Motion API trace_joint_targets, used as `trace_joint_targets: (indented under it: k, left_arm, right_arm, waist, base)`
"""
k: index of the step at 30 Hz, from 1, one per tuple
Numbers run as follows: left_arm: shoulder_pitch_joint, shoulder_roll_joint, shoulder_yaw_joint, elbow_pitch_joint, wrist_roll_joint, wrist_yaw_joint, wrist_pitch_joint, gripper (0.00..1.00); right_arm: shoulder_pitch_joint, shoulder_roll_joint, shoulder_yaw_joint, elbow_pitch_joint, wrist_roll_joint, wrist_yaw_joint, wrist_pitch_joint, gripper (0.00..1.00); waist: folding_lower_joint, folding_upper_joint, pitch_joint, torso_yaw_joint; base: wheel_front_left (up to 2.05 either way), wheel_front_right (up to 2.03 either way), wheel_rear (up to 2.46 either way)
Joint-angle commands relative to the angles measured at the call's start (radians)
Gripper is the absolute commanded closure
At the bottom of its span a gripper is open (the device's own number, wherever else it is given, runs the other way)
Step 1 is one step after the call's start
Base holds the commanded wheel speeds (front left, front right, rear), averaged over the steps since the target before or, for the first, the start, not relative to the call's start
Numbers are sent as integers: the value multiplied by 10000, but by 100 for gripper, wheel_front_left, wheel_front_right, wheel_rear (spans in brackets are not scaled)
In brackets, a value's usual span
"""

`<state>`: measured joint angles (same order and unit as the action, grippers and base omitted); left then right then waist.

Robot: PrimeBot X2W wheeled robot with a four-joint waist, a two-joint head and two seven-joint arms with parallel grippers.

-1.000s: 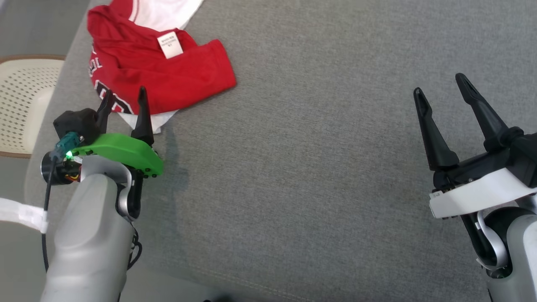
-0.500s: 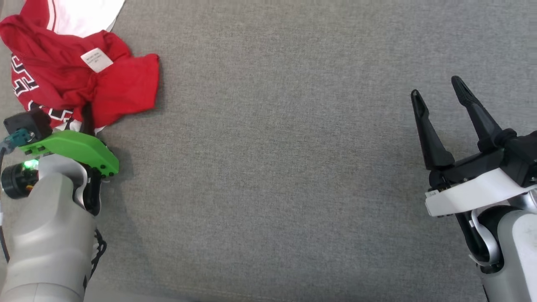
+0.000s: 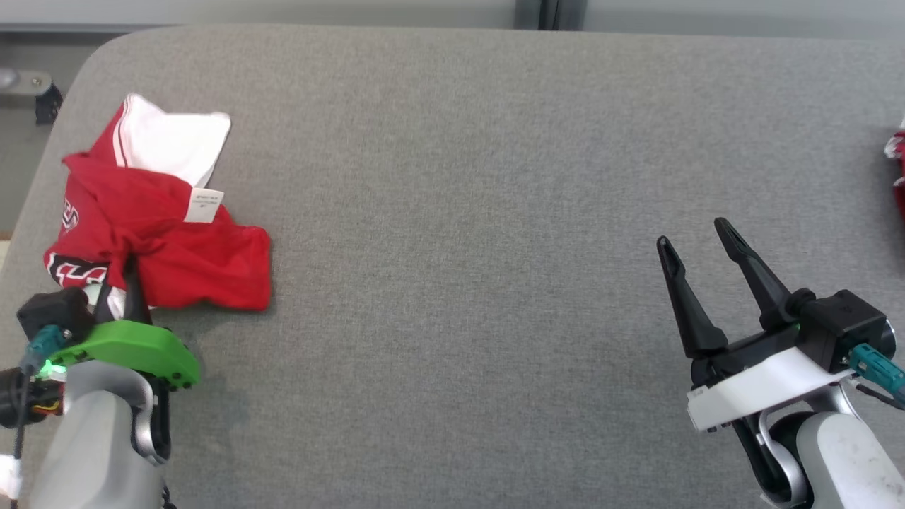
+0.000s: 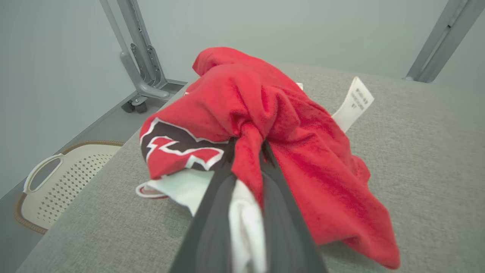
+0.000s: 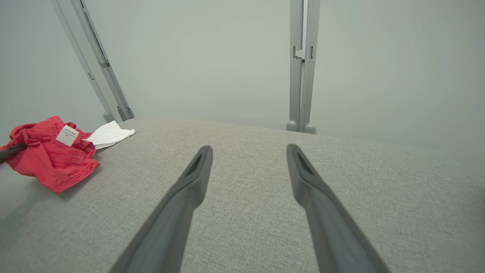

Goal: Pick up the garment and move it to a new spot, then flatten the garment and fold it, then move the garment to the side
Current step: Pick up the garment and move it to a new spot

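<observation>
The grey table [image 3: 452,177] bears the red garment [image 3: 177,261], crumpled by its left edge. The left gripper [image 4: 248,147] pinches the near fold of this soft, light cloth, which will likely drape limply. The right gripper [image 3: 693,237] gapes empty over the table's right side.

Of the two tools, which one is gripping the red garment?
The left tool, under the green cover: it is pinched shut on the near edge of the red garment. The right tool, under the white cover, stands open above the grey surface.

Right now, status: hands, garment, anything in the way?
Left hand shut on red jersey, bunched at left edge of grey table. Right hand open, empty. Nothing between them.
</observation>
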<state>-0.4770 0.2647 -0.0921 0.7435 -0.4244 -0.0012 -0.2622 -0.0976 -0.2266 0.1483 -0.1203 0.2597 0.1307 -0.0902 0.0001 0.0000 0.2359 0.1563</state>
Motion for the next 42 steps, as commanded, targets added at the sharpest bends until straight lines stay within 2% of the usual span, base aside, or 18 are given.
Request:
trace_joint_targets:
  k: [1, 6, 12, 18, 24, 25, 27, 31, 34, 39, 42]
  left_arm:
    - [481, -155, -28, -444, 80, 106, -32, 100]
    - [1482, -646, -653, -1988, 372, 206, 269, 100]
    - [1797, -1358, -2354, -3436, 949, -335, 1339, 100]
    - [1064, -1906, -3960, -3734, 1205, -865, 1896, 100]
    - [589, -2059, -4956, -3433, 1005, -1062, 1771, 100]
    - [568, -2066, -5045, -3385, 970, -1083, 1654, 95]
    - [516, -2083, -5146, -3334, 934, -1076, 1435, 0]
    - [588, -2015, -5142, -3710, 1024, -952, 792, 0]
    - [901, -1748, -4935, -4398, 1124, -683, 452, 0]
    - [1513, -1236, -4192, -5628, 1200, 215, 222, 0]
    - [1982, -820, -3429, -6028, 1106, 881, 148, 0]
  right_arm:
    - [212, 38, 65, 55, 92, 1, -81, 0]
    - [445, 86, 203, 76, 155, 1, -84, 0]
    - [502, 134, 221, -30, 198, 1, -44, 0]
    - [385, 237, 55, -76, 198, 1, -117, 0]
    - [282, 469, -116, 44, 216, 1, -322, 0]
    - [279, 491, -143, 81, 201, 1, -358, 0]
    - [283, 520, -204, 145, 126, 1, -433, 0]
    - [264, 623, -257, 278, 70, 1, -525, 0]
    - [364, 595, -332, 334, 39, 1, -514, 0]
    - [600, 496, -453, 303, -1, 1, -382, 0]
    - [767, 459, -477, 192, -85, 1, -243, 0]
  waist:
    - [-1, 0, -1186, -663]
    - [-1, 0, -1517, -1251]
    - [-1, 0, -1238, -2309]
    - [-1, 0, -520, -3375]
    - [-1, 0, 107, -4027]
    - [-1, 0, 137, -4051]
    - [-1, 0, 177, -4059]
    - [-1, 0, 23, -3873]
    - [-1, 0, -304, -3533]
    - [-1, 0, -869, -2914]
    - [-1, 0, -1179, -2538]
  base:
    - [0, 0, 0]
    - [0, 0, 0]
    - [0, 0, 0]
    - [0, 0, 0]
    - [0, 0, 0]
    - [0, 0, 0]
    - [0, 0, 0]
    - [0, 0, 0]
    - [0, 0, 0]
    - [0, 0, 0]
    - [0, 0, 0]
